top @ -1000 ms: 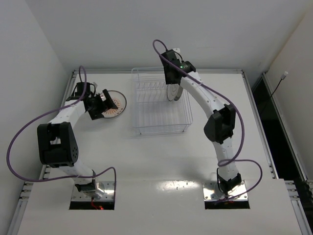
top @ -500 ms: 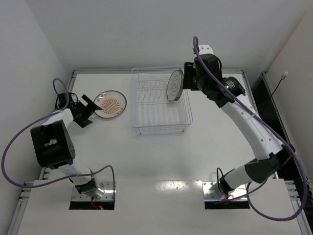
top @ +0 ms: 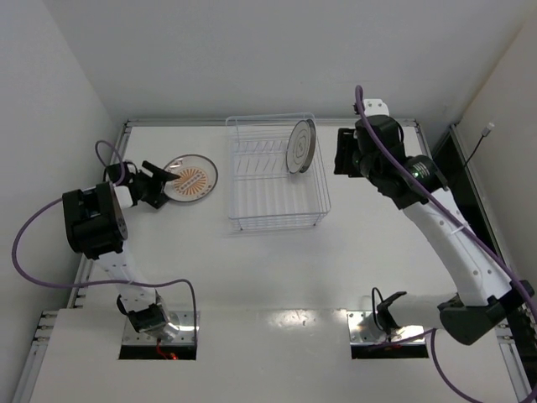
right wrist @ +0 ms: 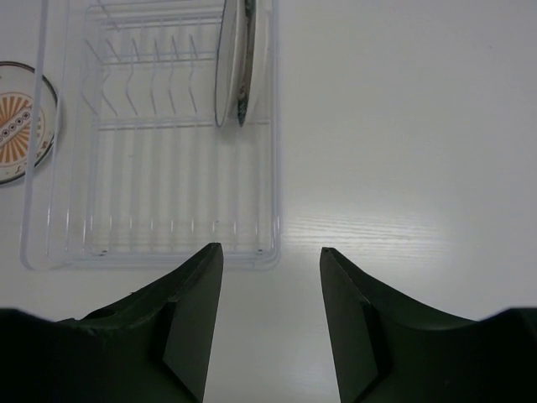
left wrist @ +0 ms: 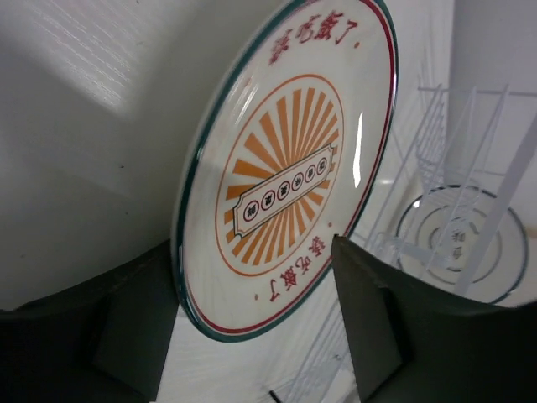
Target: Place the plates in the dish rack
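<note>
The orange sunburst plate [top: 191,178] lies flat on the table left of the dish rack [top: 277,210]. My left gripper [top: 162,185] is open at the plate's left rim. In the left wrist view the plate [left wrist: 289,180] fills the frame, its near rim between my open gripper [left wrist: 252,336]. Two plates [top: 300,145] stand upright in the rack's right end. The right wrist view shows them edge-on, one white [right wrist: 226,67] and one with a dark teal rim [right wrist: 246,84]. My right gripper [top: 342,158] is open and empty, right of the rack; it also shows in the right wrist view [right wrist: 271,319].
The rack [right wrist: 159,168] has several free slot tines left of the standing plates. The table's raised back edge [top: 268,120] runs just behind the rack. White walls close in the table at the back and left.
My right gripper let go of a plate standing in the rack and drew back to the right. My left gripper pulled left off the orange plate, then came back to its rim.
</note>
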{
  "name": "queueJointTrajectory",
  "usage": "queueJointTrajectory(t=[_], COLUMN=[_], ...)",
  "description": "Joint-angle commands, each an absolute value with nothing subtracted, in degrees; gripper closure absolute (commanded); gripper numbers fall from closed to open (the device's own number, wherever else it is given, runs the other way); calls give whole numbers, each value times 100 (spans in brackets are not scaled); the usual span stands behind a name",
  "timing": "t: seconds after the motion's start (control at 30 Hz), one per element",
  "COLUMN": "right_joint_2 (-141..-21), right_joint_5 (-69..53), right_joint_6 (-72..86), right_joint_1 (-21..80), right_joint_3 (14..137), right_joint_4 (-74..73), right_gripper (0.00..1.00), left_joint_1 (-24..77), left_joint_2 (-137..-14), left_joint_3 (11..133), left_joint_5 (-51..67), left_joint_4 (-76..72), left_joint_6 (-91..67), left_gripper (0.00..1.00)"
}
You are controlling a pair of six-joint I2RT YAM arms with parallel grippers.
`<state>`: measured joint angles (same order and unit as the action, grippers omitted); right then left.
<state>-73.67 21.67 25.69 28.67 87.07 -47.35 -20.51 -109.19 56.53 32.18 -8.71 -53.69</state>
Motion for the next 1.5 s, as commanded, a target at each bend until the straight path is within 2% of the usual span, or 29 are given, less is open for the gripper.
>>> queueJointTrajectory(t=[0.0, 0.03, 0.07, 0.17, 0.2, 0.4, 0.53, 0.67, 0.83, 0.9, 0.93, 1.07, 1.17, 1.33, 1.4, 1.47], right_joint_2=[-7181, -7181, -7181, -7110, -7110, -7163, -7163, -7163, -7242, -7295, -7295, -7540, -7743, -8094, -8183, -8235], right_joint_5=[2548, 2549, 2610, 2610, 2610, 2285, 1996, 1199, -288, -1278, -1579, -3431, -3822, -3937, -4077, -4078], right_joint_6=[2522, 2522, 2522, 2522, 2522, 2522, 2522, 2522, 2689, 2996, 3119, 4147, 4691, 4693, 4693, 4632], right_joint_1=[2760, 2760, 2760, 2707, 2707, 2654, 2654, 2549, 2303, 2119, 2040, 1522, 1381, 1187, 1134, 1063], right_joint_3=[8850, 8851, 8851, 8851, 8851, 8851, 8851, 8781, 8596, 8368, 8228, 7349, 6839, 6584, 6583, 6531], right_joint_4=[-4956, -4957, -4957, -4957, -4957, -4957, -4896, -4440, -3780, -3333, -3096, -1409, -505, -334, -334, -386], right_gripper=[53, 53, 53, 53, 53, 53, 53, 53, 49, 44, 38, 36, 38, 38, 57, 85], left_joint_1=[-2057, -2057, -2057, -2057, -2109, -2232, -2232, -2171, -1618, -1277, -1144, -309, 324, 1106, 1256, 1371], left_joint_2=[-11258, -11259, -11259, -11311, -11312, -10837, -10005, -9249, -8658, -8570, -8508, -8429, -8367, -8437, -8490, -8552], left_joint_3=[5669, 5730, 5800, 5958, 5959, 6029, 6134, 6065, 5951, 5837, 5784, 5476, 5476, 5528, 5581, 5634], left_joint_5=[3216, 3217, 3217, 3217, 3286, 3691, 4024, 4350, 4719, 4974, 5114, 5247, 5186, 5010, 5010, 5010], left_joint_4=[-1318, -1318, -1266, -960, -880, -809, -809, -1054, -1450, -1773, -1897, -2575, -2786, -3014, -3076, -3076], left_joint_6=[-5493, -5493, -5493, -5248, -5195, -5080, -5150, -5431, -5660, -5904, -6011, -6547, -6670, -6864, -6916, -6917], left_gripper=[36, 47, 67, 89, 100, 100, 100, 100, 100, 100, 100, 100, 100, 100, 100, 100])
